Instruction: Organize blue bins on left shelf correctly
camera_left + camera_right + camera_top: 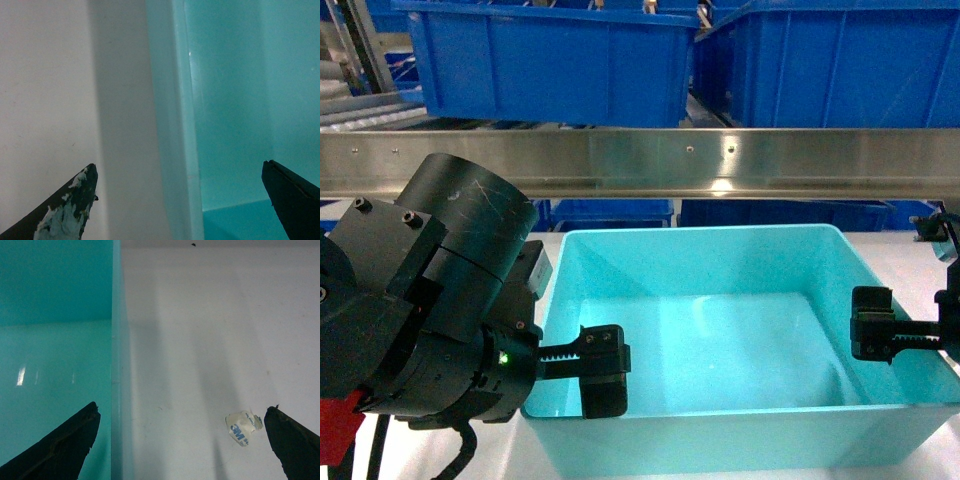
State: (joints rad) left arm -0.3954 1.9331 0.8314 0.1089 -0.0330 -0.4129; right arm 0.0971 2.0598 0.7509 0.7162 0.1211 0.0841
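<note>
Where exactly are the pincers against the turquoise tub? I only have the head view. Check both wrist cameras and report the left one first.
Observer: The left pincer is open and straddles the left wall of the turquoise tub, with one tip inside and one over the white table. Neither tip touches the wall.
Operator: Now the right one.
Observer: The right pincer is open across the tub's right wall in the same way, one tip on each side. The wall is not clamped.
Operator: Report anything lying near it.
Observer: A small crumpled tape scrap marked 3M lies on the table outside the tub, within the right pincer's span.
</note>
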